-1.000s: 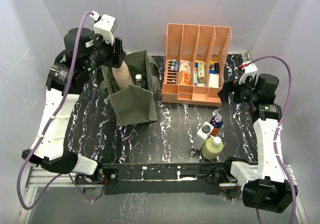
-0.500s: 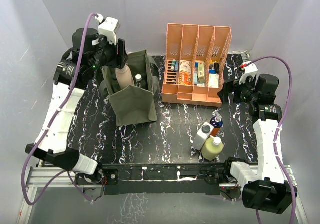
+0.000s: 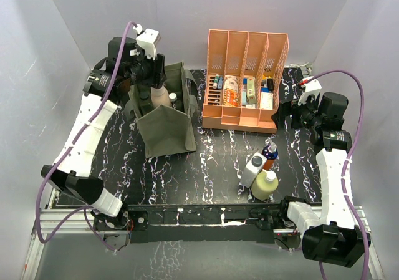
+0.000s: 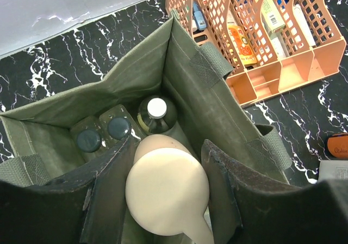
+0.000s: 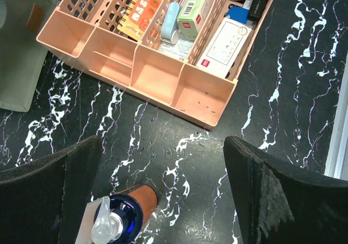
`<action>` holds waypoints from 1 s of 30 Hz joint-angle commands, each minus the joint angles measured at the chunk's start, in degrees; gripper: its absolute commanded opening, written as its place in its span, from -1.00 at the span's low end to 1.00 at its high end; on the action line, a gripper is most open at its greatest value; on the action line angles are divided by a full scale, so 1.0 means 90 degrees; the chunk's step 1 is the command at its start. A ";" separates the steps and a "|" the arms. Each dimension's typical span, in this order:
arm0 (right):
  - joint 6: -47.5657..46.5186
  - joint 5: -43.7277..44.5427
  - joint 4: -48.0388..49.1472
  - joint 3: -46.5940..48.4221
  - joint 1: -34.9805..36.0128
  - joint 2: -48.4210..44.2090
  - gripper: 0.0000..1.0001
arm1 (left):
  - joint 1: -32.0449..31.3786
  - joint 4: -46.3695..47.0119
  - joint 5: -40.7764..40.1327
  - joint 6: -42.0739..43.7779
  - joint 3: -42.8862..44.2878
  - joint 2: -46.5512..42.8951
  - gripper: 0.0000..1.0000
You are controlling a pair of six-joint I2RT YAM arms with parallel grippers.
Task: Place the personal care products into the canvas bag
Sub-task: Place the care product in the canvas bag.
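Black marbled table (image 3: pixel 212 161), plain white walls (image 3: pixel 187 9)

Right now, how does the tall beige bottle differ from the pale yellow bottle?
The tall beige bottle is clamped by the left gripper; the pale yellow bottle is untouched. The beige one hangs in the mouth of the canvas bag; the yellow one stands on the table beside the white bottle. Beige is pinkish tan, the other creamy yellow. Both are pale, opaque bottles.
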 commanded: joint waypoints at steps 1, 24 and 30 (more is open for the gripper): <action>0.0012 -0.0082 0.0332 0.0082 -0.0032 -0.0141 0.98 | 0.0020 0.0827 0.0219 -0.0070 0.0116 -0.0150 -1.00; 0.0014 -0.0092 0.0342 0.0053 -0.0030 -0.0179 0.97 | 0.0023 0.1085 0.0321 -0.0224 -0.0392 0.0283 -1.00; 0.0012 -0.0101 0.0341 0.0060 -0.0032 -0.0161 0.97 | 0.0023 0.1249 0.0498 -0.0231 -0.0698 0.0313 -1.00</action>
